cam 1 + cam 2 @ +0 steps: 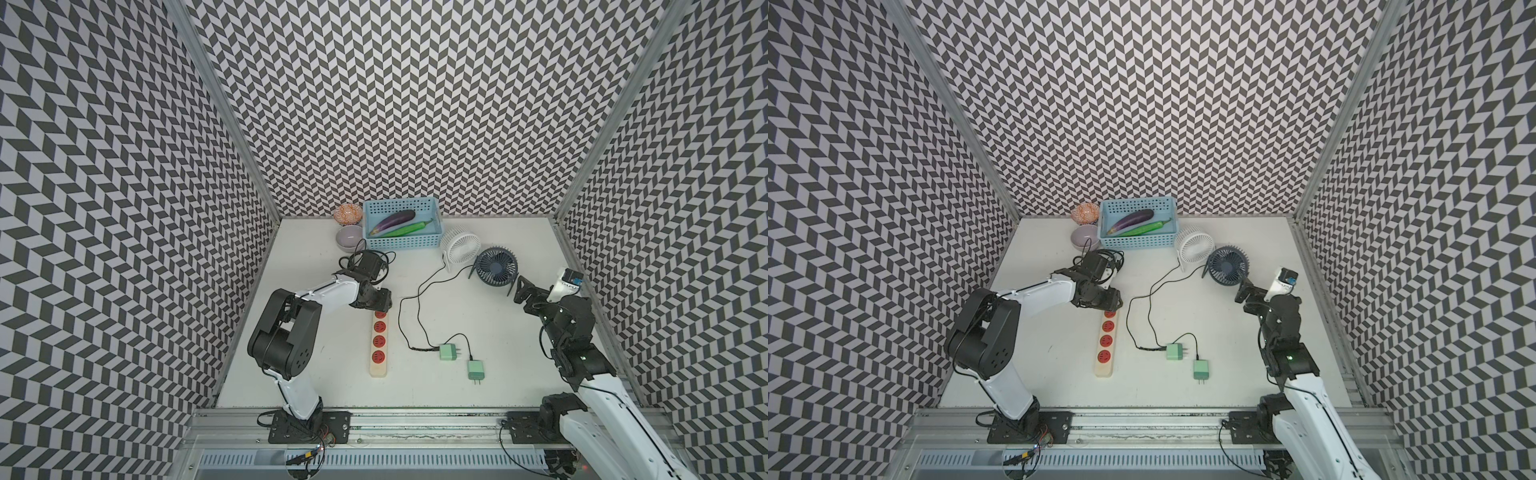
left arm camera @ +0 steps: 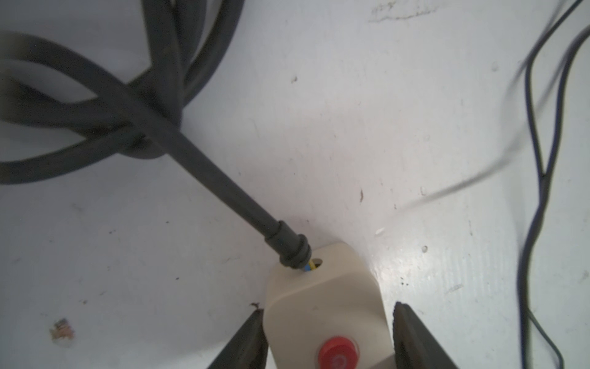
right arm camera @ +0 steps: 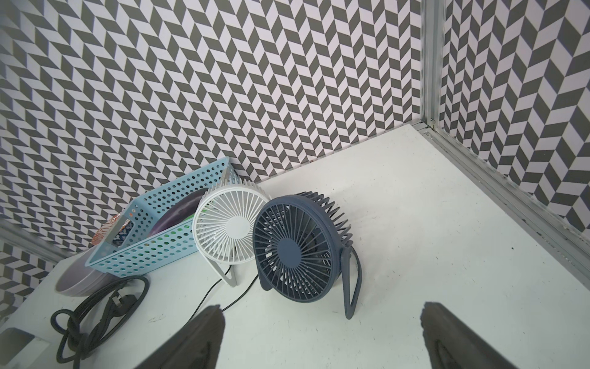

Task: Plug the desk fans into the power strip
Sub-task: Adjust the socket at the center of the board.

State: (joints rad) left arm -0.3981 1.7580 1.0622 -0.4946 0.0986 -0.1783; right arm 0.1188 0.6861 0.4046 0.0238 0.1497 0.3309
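**Top views:** The strip (image 1: 379, 347) is lying flat on the table (image 1: 332, 386) toward the left arm's side, its four red sockets facing up and all vacant. The left gripper (image 1: 375, 302) is hanging over the strip's far end. A green plug (image 1: 448, 352) and a second plug (image 1: 475, 369) are lying just right of the strip, apart from it. Their thin leads are running back toward the white fan (image 1: 460, 246) and blue fan (image 1: 496, 266). The right gripper (image 1: 524, 291) is hovering beside the blue fan.

**Left wrist:** The jaws are straddling the strip's button end, set narrow. Whether they are pinching it cannot be told. The thick cord (image 2: 204, 179) is leaving that end with its collar pulled out and coloured wires showing.

**Right wrist:** The jaws are standing wide with nothing between them, facing both fans.

**Handling:** Each plug is likely light, hard and smooth — best pinched across the flat sides of its body, prongs left clear. The strip looks light enough to slide under a push, so bracing its body, never the loosened cord, seems wise.
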